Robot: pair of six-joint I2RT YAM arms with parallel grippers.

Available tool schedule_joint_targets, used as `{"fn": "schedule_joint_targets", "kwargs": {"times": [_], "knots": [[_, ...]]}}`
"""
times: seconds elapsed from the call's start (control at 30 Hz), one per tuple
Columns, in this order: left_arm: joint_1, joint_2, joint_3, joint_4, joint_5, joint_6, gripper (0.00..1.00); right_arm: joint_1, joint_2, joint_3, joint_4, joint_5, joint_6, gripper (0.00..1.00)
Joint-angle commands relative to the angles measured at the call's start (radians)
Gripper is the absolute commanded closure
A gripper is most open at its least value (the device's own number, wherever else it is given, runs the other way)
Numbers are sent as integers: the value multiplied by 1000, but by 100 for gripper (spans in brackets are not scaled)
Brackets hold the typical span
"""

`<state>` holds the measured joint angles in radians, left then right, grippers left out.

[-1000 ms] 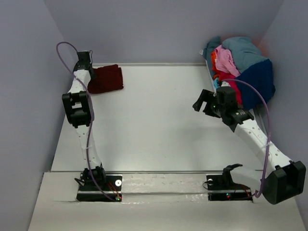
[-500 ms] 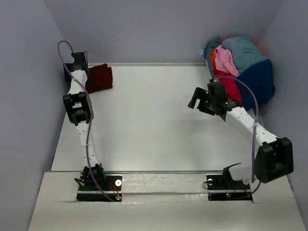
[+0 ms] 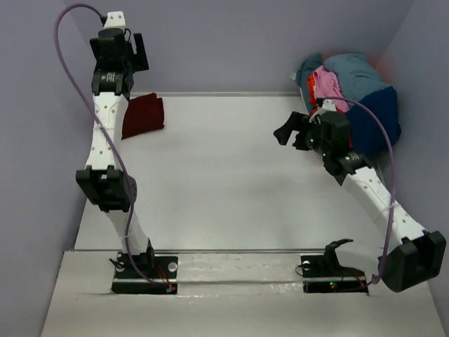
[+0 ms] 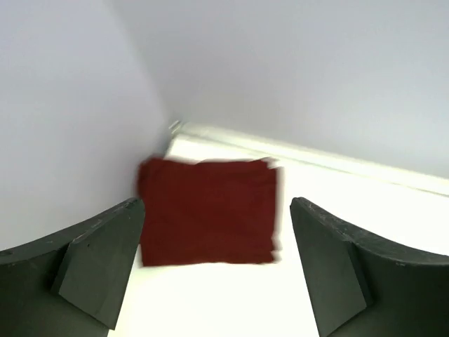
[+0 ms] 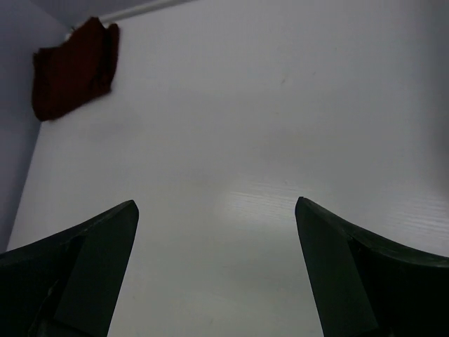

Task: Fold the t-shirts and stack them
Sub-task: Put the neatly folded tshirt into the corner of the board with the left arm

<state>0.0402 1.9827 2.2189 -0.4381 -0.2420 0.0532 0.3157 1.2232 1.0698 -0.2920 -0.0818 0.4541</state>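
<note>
On the left, the left arm stands tall, and its left pincer [image 4: 215, 203] hangs above the far left corner of the white surface [image 3: 224, 182], fingers spread wide with nothing between them. Directly beneath it a dark maroon t-shirt [image 3: 144, 117] lies folded into a neat flat rectangle, close to the left wall and the back edge. Toward the right, the right pincer [image 5: 215, 203] hovers over the surface facing left, its fingers also parted and holding nothing. Just behind it, at the far right corner, the other t-shirts sit in a crumpled heap [image 3: 351, 98]: light teal-blue [image 3: 351, 69] on top, pink [image 3: 328, 88] and red [image 3: 338, 130] at the front, navy blue [image 3: 377, 116] on the right side.
</note>
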Motion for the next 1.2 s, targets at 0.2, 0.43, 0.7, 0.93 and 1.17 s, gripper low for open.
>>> {"fn": "schedule_joint_targets", "kwargs": {"times": [0.2, 0.43, 0.7, 0.93, 1.17], "knots": [[-66, -651, -623, 99, 349, -308, 1, 6, -362, -93, 151, 7, -84, 0], [-66, -1192, -1322, 314, 426, -427, 1, 6, -548, -307, 88, -47, -31, 0], [-66, -1315, -1403, 266, 400, -403, 1, 6, -647, -303, -74, 126, 8, 0], [-66, -1279, -1383, 254, 391, -414, 1, 6, -550, -172, -231, 244, -28, 0], [-66, -1263, -1326, 228, 371, -375, 1, 6, -567, -177, -116, 175, -61, 0]]}}
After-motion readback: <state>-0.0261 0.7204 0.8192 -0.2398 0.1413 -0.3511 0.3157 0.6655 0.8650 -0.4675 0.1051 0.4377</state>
